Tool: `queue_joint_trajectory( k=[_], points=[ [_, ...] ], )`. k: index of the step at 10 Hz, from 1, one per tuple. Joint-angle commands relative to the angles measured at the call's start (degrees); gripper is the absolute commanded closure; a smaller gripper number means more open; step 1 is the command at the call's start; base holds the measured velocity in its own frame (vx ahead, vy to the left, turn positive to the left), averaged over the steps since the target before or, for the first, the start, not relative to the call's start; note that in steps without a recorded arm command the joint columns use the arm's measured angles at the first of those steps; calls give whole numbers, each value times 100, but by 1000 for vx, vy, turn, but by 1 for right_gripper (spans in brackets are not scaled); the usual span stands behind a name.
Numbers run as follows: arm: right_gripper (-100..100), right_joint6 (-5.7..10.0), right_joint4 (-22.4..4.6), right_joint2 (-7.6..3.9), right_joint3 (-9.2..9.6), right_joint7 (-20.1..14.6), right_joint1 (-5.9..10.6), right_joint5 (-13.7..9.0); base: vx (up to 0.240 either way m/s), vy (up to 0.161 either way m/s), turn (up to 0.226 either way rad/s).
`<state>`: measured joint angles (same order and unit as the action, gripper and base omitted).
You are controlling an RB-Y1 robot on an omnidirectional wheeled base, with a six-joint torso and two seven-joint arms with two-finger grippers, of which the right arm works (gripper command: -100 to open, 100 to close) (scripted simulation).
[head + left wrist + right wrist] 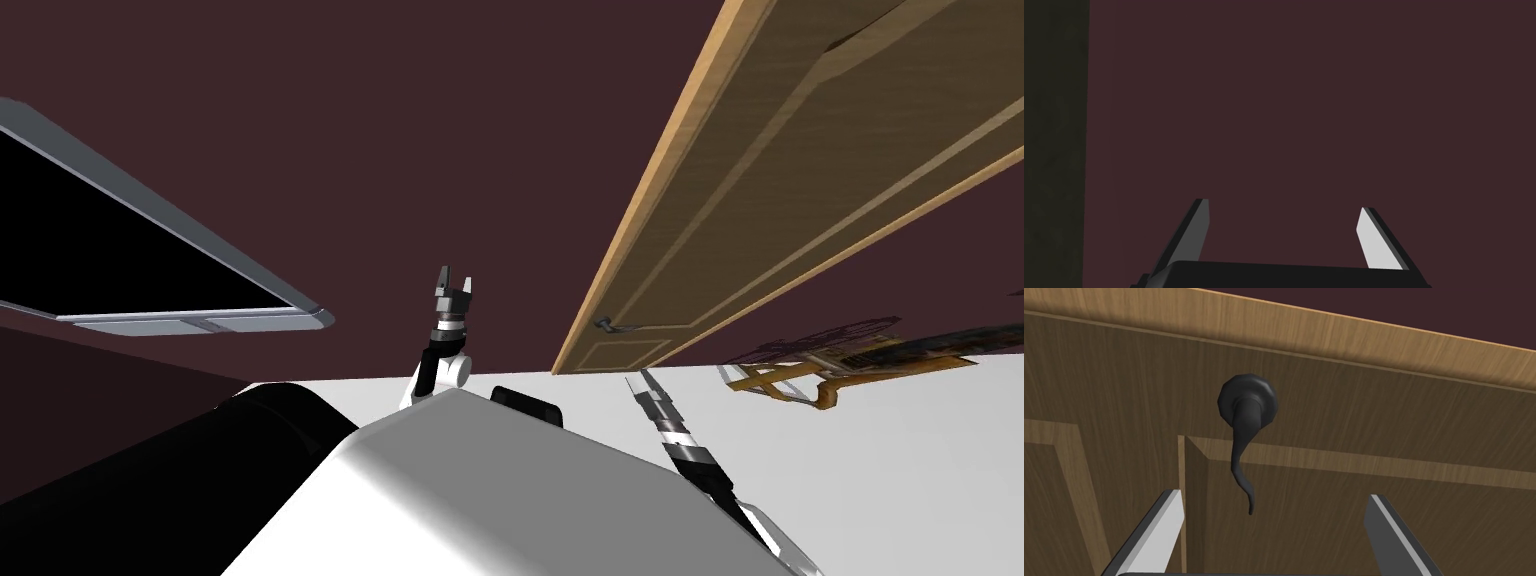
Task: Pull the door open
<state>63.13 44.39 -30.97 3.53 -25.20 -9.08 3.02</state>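
Two wide-open grippers here; right gripper (1273,495) points at the dark lever handle (1246,408) on the wooden door (1374,438), near but not touching; left gripper (1284,205) faces the maroon wall (1324,100), fingers apart.

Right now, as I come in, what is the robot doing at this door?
The robot faces a wooden door that looks shut in its frame. Its right pincer is open and points at the dark lever handle. The lever's curved tip lines up between the two fingers but is not yet gripped. The left pincer, also open, is raised toward the dark maroon wall and holds nothing.
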Motion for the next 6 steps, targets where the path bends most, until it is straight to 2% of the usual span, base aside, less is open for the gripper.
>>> queue_joint_trajectory(
  k=[1, 2, 3, 6],
  points=[
    [-100, 121, -220, -129, 17, -137, 17, -5, 105, -155, 207],
    [-100, 220, -422, -200, 32, -214, 64, -4, 137, -189, 234],
    [-100, 220, -422, -200, 32, -214, 64, -4, 100, -122, 68],
    [-100, 341, -670, -287, 52, -307, 120, -2, 33, -43, 59]
  ],
)
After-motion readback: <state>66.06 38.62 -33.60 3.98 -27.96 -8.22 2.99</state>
